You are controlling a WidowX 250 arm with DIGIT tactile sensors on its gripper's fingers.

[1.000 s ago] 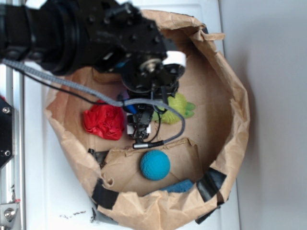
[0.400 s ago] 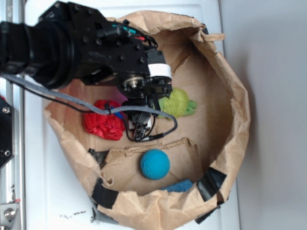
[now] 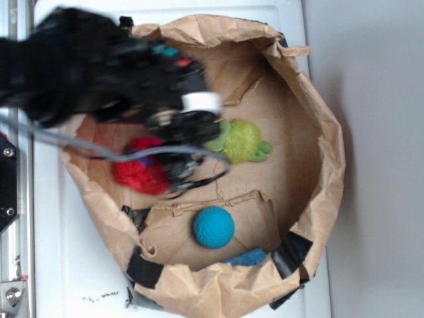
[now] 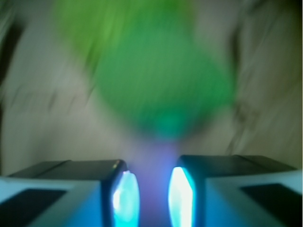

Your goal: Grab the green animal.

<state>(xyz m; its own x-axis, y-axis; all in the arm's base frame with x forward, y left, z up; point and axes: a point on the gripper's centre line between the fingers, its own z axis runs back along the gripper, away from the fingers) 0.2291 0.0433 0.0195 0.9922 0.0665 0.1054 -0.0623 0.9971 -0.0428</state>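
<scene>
The green animal [image 3: 242, 140] lies on the floor of a rolled-down brown paper bag [image 3: 324, 165], right of centre in the exterior view, its feet toward the right. The blurred black arm reaches in from the upper left; its end effector [image 3: 173, 173] hangs between the toy and a red fabric lump [image 3: 136, 173]. In the wrist view the end effector [image 4: 154, 194] has its glowing fingertips [image 4: 126, 194] slightly apart with nothing between them, the green animal [image 4: 161, 75] blurred just beyond. A blue ball [image 3: 213, 227] sits at lower centre on a cardboard flap [image 3: 258, 215]. The bag rests on a white desk [image 3: 73, 265].
</scene>
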